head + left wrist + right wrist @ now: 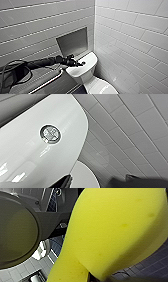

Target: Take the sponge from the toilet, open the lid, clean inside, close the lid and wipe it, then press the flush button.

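The white toilet [83, 72] stands in the tiled corner, with its lid [101, 87] down at the lower edge of the head view. My left gripper [79, 63] reaches in from the left and hovers over the tank top, open and empty. In the left wrist view its dark fingertips [65, 181] frame the glossy tank top, where the round flush button [50, 134] sits a little ahead; part of the lid [83, 177] shows below the tank edge. The bright yellow sponge [112, 233] looms close to the right wrist camera, gripped at its lower end by my right gripper.
A grey recessed niche [72, 41] is set in the wall behind the tank. A metal grab bar [48, 83] runs along the dark ledge left of the toilet. White tiled walls close in behind and to the right. Dark floor tiles [155, 263] lie under the sponge.
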You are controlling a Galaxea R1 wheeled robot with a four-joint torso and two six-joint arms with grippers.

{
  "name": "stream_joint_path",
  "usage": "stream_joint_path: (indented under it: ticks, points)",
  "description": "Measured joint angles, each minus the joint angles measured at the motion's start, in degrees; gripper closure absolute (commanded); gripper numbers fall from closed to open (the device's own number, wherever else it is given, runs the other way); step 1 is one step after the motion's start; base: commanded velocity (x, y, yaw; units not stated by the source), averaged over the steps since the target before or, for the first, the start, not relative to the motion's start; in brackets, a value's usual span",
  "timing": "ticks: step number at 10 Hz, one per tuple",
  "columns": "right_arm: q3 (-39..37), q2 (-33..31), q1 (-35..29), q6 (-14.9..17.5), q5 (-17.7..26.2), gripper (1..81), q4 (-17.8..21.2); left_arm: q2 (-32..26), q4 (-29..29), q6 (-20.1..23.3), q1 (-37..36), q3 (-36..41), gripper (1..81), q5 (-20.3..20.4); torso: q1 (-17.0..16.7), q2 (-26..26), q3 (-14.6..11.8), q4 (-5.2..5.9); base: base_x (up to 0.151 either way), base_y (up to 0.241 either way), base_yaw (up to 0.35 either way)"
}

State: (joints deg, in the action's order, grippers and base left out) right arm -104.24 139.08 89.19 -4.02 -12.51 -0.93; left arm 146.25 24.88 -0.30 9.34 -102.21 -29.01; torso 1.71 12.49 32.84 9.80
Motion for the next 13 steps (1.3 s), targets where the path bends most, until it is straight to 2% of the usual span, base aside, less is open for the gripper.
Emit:
stream_joint_path:
  ticks: [2, 3, 11, 13]
  points:
    - [-0.02, 0.09, 0.00, -0.18, -0.20, 81.1, 0.05, 2.89, 0.00, -1.27, -0.69, -5.16, 1.0, -0.72, 0.00, -0.02, 0.02, 0.00, 0.000, 0.000, 0.000]
    - [-0.11, 0.50, 0.00, -0.29, -0.57, 81.1, 0.05, 4.58, 0.13, -2.41, -1.11, -7.55, 81.1, -1.02, 0.02, -0.02, 0.02, 0.00, 0.000, 0.000, 0.000]
    - [-0.11, 1.02, 0.00, -0.55, -0.96, 81.1, 0.11, 18.53, -1.82, -2.15, -4.68, -26.84, 81.1, -5.07, 0.06, -0.07, 0.07, 0.00, 0.000, 0.000, 0.000]
    - [-0.11, 1.08, 0.00, -0.55, -0.96, 81.1, 0.11, 21.75, -3.50, -2.39, -5.79, -32.20, 81.1, -6.01, 0.06, -0.07, 1.18, 0.00, 0.000, 0.000, 0.000]
